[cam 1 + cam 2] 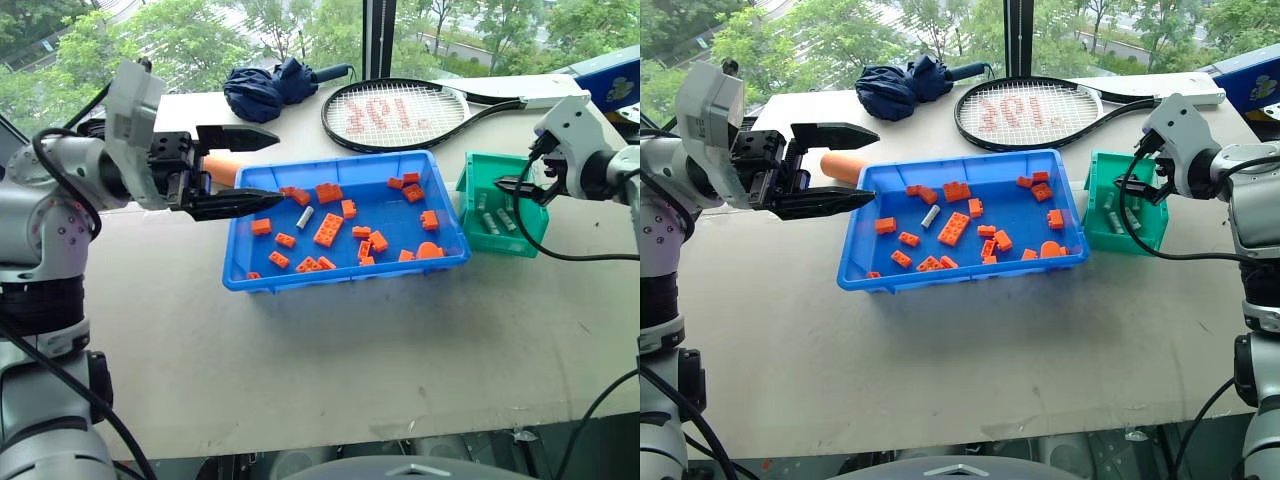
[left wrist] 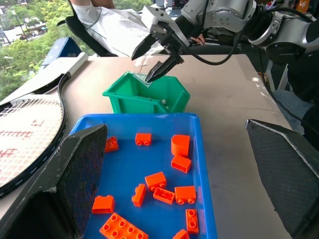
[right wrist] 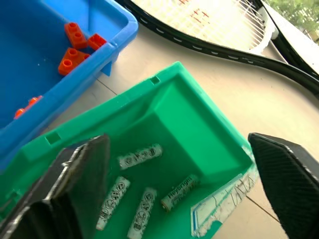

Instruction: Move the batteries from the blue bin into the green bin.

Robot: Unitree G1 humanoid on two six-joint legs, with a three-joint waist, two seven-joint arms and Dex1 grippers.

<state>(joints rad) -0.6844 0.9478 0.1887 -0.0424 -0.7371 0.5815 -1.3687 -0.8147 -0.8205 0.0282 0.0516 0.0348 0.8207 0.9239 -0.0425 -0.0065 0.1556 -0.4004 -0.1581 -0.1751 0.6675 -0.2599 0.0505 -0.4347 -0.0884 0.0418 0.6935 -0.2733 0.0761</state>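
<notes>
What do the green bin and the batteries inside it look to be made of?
The green bin: likely moulded plastic, with smooth, slightly glossy walls and a clear label slot on its front lip. The batteries: apparently metal cells in a silver-grey printed wrap, faintly shiny.

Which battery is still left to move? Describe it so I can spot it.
Find the blue bin at the table's middle. In its far-left part, among orange bricks, lies one battery: a short silver-grey cylinder, the only thing there that isn't orange.

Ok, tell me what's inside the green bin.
Four batteries lie on the floor of the green bin. The right hand, open above it, has black fingers that cover part of the floor.
</notes>
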